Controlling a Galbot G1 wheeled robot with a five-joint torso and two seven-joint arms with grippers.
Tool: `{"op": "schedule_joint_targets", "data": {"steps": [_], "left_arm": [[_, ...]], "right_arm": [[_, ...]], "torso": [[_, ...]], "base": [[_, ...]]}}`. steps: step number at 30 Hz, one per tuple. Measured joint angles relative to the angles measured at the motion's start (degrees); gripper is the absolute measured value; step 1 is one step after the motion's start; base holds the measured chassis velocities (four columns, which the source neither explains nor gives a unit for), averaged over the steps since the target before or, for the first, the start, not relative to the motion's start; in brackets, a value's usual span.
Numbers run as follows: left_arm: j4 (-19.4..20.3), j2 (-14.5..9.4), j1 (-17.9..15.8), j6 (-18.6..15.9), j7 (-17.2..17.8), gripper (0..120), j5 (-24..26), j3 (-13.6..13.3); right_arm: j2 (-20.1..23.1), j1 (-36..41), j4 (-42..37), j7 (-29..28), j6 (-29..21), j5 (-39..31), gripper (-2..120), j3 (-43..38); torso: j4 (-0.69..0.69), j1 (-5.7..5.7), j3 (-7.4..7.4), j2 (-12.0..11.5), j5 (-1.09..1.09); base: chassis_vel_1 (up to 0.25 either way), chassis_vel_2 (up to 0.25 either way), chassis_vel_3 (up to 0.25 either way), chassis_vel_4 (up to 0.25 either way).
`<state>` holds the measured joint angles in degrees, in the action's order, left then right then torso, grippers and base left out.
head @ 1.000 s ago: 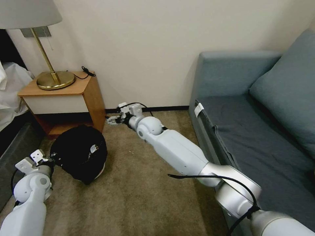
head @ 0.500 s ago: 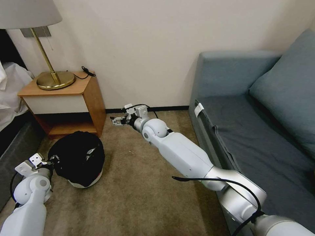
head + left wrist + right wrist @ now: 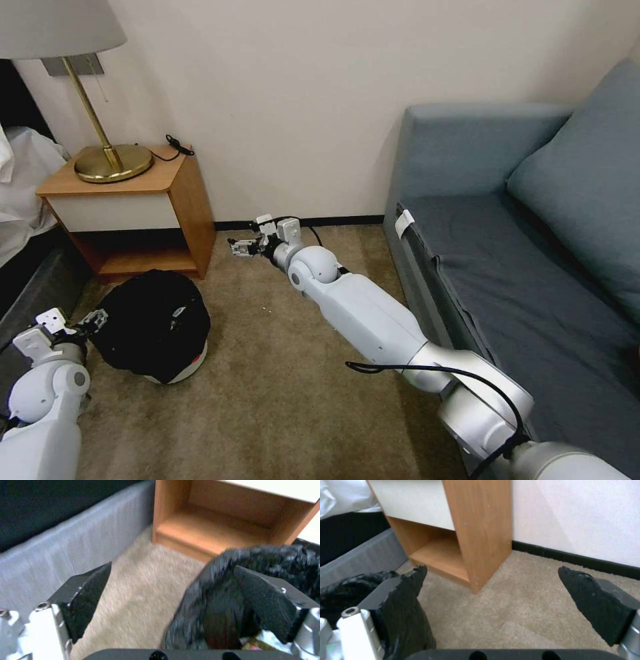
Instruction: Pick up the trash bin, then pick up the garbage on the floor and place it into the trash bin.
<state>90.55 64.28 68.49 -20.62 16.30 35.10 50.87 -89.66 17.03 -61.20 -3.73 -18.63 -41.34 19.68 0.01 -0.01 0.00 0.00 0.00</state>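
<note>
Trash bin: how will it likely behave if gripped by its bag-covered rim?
The trash bin probably tips easily: it already leans on the carpet. Its crinkled black liner looks slippery and floppy, so the open left gripper might pinch plastic rather than rim. Probably light.

Beige carpet (image 3: 280, 400) bears the trash bin (image 3: 152, 325), nightstand (image 3: 133, 207) and sofa (image 3: 527, 267)

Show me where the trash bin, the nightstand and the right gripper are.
trash bin (image 3: 150, 320), head view, on the black bag over its top.
nightstand (image 3: 190, 200), head view, on its wooden side panel.
right gripper (image 3: 235, 248), head view, between its open fingertips.
</note>
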Motion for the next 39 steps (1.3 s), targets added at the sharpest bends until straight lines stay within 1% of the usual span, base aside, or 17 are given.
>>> {"op": "schedule_joint_targets", "data": {"steps": [1, 2, 3, 4, 7, 10, 13, 14, 15, 16, 19, 21, 24, 27, 28, 30, 39], "left_arm": [[0.50, -0.11, 0.00, 0.89, -0.73, 100, -2.50, -0.14], [0.50, -0.11, 0.00, 0.89, -0.73, 100, -2.50, -0.14], [1.32, -0.31, -0.23, 1.71, -1.58, 100, -5.03, -0.87], [1.32, -0.31, -0.23, 1.71, -1.58, 100, -5.03, -0.87], [2.73, -0.73, -2.07, 2.93, -3.80, 100, -10.04, -3.97], [2.86, -0.77, -2.73, 3.22, -4.57, 100, -11.08, -5.02], [2.31, -0.49, -4.95, 4.25, -6.21, 100, -13.73, -8.38], [2.31, -0.49, -4.95, 4.25, -6.21, 100, -13.73, -8.38], [1.53, -0.24, -5.57, 4.77, -6.87, 100, -14.89, -9.92], [1.53, -0.24, -5.57, 4.77, -6.87, 100, -14.89, -9.92], [0.71, 0.11, -6.01, 5.37, -7.56, 100, -15.62, -11.69], [-0.22, 0.64, -6.35, 6.17, -8.31, 100, -16.00, -13.75], [-0.52, 0.86, -6.51, 6.56, -8.66, 100, -15.99, -14.77], [-0.53, 0.87, -6.52, 6.57, -8.67, 100, -15.99, -14.81], [-0.55, 1.00, -6.85, 6.71, -8.76, 100, -15.85, -15.87], [-0.37, 0.94, -7.08, 6.71, -8.76, 100, -15.52, -16.62], [0.42, 0.14, -7.26, 6.54, -8.58, 100, -14.71, -17.61]], "right_arm": [[-0.41, 0.00, 1.02, -0.13, 0.33, 0.07, 100, -0.47], [-0.41, 0.00, 1.02, -0.13, 0.33, 0.07, 100, -0.47], [-0.86, -0.01, 2.40, -0.38, 0.79, 0.23, 100, -1.12], [-0.86, -0.01, 2.40, -0.38, 0.79, 0.23, 100, -1.12], [-1.66, 0.07, 5.98, -0.98, 1.90, 1.44, 100, -3.72], [-1.82, 0.26, 6.96, -1.10, 2.20, 1.90, 100, -4.62], [-2.12, 1.58, 9.43, -1.22, 3.27, 3.83, 100, -8.04], [-2.12, 1.58, 9.43, -1.22, 3.27, 3.83, 100, -8.04], [-2.29, 2.51, 10.09, -1.59, 3.58, 4.85, 100, -9.91], [-2.29, 2.51, 10.09, -1.59, 3.58, 4.85, 100, -9.91], [-2.47, 3.86, 10.65, -1.92, 3.92, 6.21, 100, -12.30], [-2.52, 5.77, 11.62, -2.06, 4.68, 8.52, 100, -16.48], [-2.52, 6.73, 12.21, -2.08, 5.12, 9.54, 100, -19.28], [-2.52, 6.78, 12.23, -2.08, 5.15, 9.60, 100, -19.39], [-2.52, 7.88, 12.76, -1.90, 5.84, 10.92, 100, -21.86], [-2.52, 8.63, 12.79, -1.69, 6.26, 11.75, 100, -23.69], [-2.50, 9.21, 12.76, -1.05, 7.11, 13.37, 100, -27.01]], "torso": [[0.00, 0.00, 0.00, 0.00, 0.00], [0.00, 0.00, 0.00, 0.00, 0.00], [0.01, 0.00, 0.00, 0.00, 0.01], [0.01, 0.00, 0.00, 0.00, 0.01], [-0.02, 0.00, 0.00, 0.00, 0.01], [-0.02, 0.00, 0.00, 0.00, 0.01], [-0.01, 0.00, 0.00, 0.00, 0.02], [-0.01, 0.00, 0.00, 0.00, 0.02], [-0.02, 0.00, 0.00, 0.00, 0.01], [-0.02, 0.00, 0.00, 0.00, 0.01], [-0.01, 0.00, 0.00, 0.00, 0.01], [-0.01, 0.00, 0.00, 0.00, 0.02], [-0.01, 0.00, 0.00, 0.00, 0.01], [-0.01, 0.00, 0.00, 0.00, 0.01], [-0.01, 0.00, 0.00, 0.00, 0.01], [-0.01, 0.00, 0.00, 0.00, 0.01], [-0.01, 0.00, 0.00, 0.00, 0.01]], "base": [[0.000, 0.000, 0.000, 0.000], [0.000, 0.000, 0.000, 0.000], [0.000, 0.000, 0.000, 0.000], [0.000, 0.000, 0.000, 0.000], [0.000, 0.000, 0.000, 0.000], [0.000, 0.000, 0.000, 0.000], [0.000, 0.000, 0.000, 0.000], [0.000, 0.000, 0.000, 0.000], [0.000, 0.000, 0.000, 0.000], [0.000, 0.000, 0.000, 0.000], [0.000, 0.000, 0.000, 0.000], [0.000, 0.000, 0.000, 0.000], [0.000, 0.000, 0.000, 0.000], [0.000, 0.000, 0.000, 0.000], [0.000, 0.000, 0.000, 0.000], [0.000, 0.000, 0.000, 0.000], [0.000, 0.000, 0.000, 0.000]]}}
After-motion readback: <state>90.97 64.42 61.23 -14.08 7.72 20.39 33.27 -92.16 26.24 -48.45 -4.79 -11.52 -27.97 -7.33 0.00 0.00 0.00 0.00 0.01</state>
